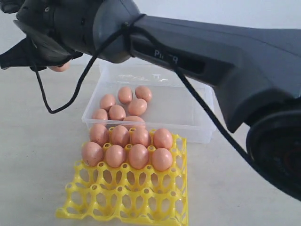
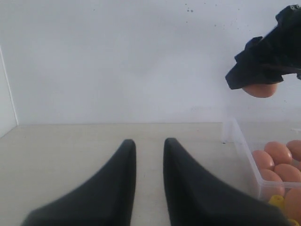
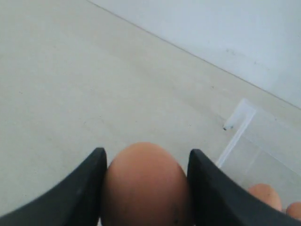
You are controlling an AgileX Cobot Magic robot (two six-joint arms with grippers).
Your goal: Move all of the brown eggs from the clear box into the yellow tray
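Observation:
My right gripper (image 1: 52,65) hangs in the air by the left side of the clear box (image 1: 181,106), shut on a brown egg (image 1: 61,67). In the right wrist view that egg (image 3: 143,183) fills the gap between the two black fingers (image 3: 89,188). Several brown eggs (image 1: 117,112) lie in the box's left part. The yellow tray (image 1: 127,197) stands in front of the box, with several eggs (image 1: 138,155) in its two far rows. My left gripper (image 2: 149,141) is high over the bare table, left of the box, slightly open and holding nothing.
The right arm (image 1: 211,56) spans the exterior view from right to upper left, its black cable (image 1: 70,101) hanging beside the box. A white wall (image 2: 117,56) stands behind the table. The tray's near rows of cups (image 1: 113,188) are empty.

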